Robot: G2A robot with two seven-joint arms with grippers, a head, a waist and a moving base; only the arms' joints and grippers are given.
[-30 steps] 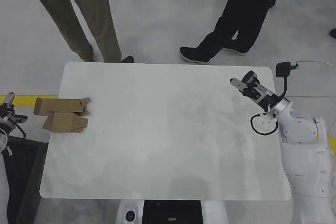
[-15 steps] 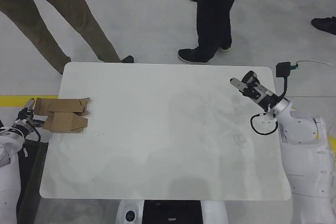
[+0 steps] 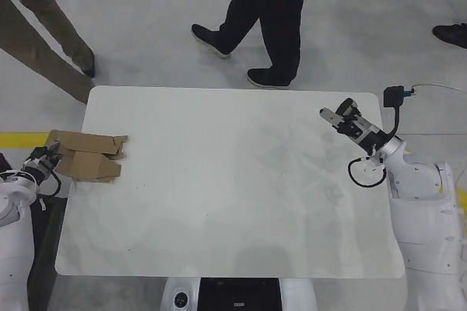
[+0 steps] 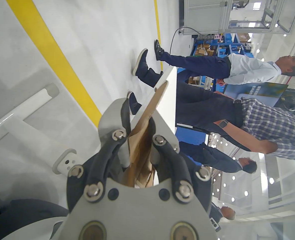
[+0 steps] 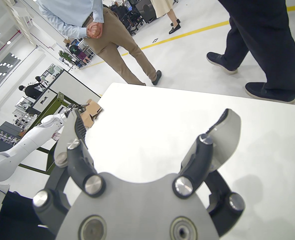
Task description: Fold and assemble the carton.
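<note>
The flat brown carton (image 3: pixel 86 154) lies at the left edge of the white table (image 3: pixel 233 202), its end sticking out past the rim. My left gripper (image 3: pixel 47 155) is beside the table, shut on that overhanging end. In the left wrist view the cardboard (image 4: pixel 147 111) runs edge-on between the two fingers of the left gripper (image 4: pixel 138 116). My right gripper (image 3: pixel 336 117) is open above the table's far right part, far from the carton. In the right wrist view the right gripper (image 5: pixel 150 118) holds nothing, and the carton (image 5: pixel 92 111) lies at the distant table edge.
People stand and walk on the floor beyond the table's far side. A yellow floor line (image 3: pixel 15 140) runs past the left side. Bare tabletop stretches between the carton and the right gripper.
My left gripper has moved in from the left to the carton's overhanging end and closed on it. The carton has tilted slightly. The right arm has not moved.
</note>
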